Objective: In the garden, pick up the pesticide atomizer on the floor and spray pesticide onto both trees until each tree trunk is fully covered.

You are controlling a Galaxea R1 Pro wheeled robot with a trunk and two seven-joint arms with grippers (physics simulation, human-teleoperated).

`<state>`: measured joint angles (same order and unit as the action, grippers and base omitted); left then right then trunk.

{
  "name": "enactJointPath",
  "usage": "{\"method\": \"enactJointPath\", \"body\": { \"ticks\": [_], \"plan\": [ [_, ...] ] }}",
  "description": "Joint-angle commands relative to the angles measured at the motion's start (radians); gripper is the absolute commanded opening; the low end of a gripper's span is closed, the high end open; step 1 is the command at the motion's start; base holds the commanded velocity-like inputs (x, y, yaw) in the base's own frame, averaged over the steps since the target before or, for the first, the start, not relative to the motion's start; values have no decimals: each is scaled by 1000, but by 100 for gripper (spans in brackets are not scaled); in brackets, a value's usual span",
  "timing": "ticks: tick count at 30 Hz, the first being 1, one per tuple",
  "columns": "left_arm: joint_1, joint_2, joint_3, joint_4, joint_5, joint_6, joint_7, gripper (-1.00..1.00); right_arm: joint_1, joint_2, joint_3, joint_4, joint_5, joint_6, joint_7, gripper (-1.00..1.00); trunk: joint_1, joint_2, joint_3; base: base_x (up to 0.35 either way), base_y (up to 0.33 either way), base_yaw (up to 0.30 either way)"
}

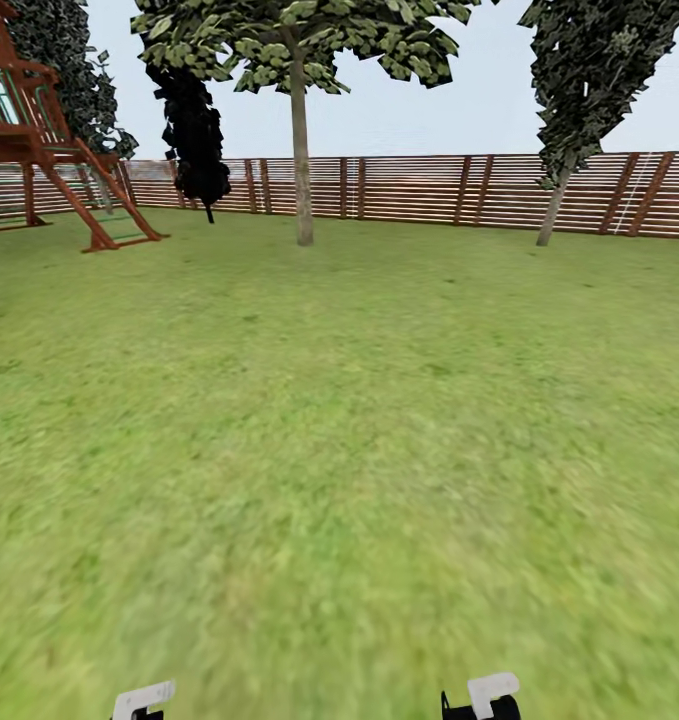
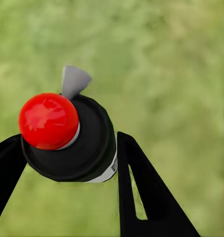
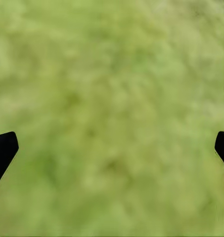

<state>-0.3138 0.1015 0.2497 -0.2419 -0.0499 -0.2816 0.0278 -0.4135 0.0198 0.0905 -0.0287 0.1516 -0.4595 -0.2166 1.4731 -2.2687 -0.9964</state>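
Green lawn (image 1: 339,450) (blurry) runs to slatted wooden fence (image 1: 419,188).

A: Site type — outdoors, a fenced back garden.

B: Evidence?

A: Wide green lawn (image 1: 339,450) covers the ground, blurry underfoot. A brown horizontal-slat wooden fence (image 1: 419,188) closes the far side. Open pale sky above it.

B: Planting?

A: A pale-trunked tree (image 1: 301,150) stands on the grass before the fence, a second leaning one (image 1: 554,205) to its right, and dark leafy trees (image 1: 194,130) behind.

B: Domestic signs?

A: A wooden play frame (image 1: 39,150) with a ladder, far left.
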Motion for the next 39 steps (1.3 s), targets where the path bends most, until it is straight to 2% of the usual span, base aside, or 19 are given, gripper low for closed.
{"method": "enactJointPath", "body": {
  "ticks": [1,39],
  "plan": [
    [-1,0,2,1,-5,-4,3,-100,-1,0,8,1,6,1,-10,100,0,0,-1,340,0,0],
    [-1,0,2,1,-7,-4,3,-100,-1,0,8,1,6,0,-10,100,0,0,-1,340,0,0]
  ]
}}
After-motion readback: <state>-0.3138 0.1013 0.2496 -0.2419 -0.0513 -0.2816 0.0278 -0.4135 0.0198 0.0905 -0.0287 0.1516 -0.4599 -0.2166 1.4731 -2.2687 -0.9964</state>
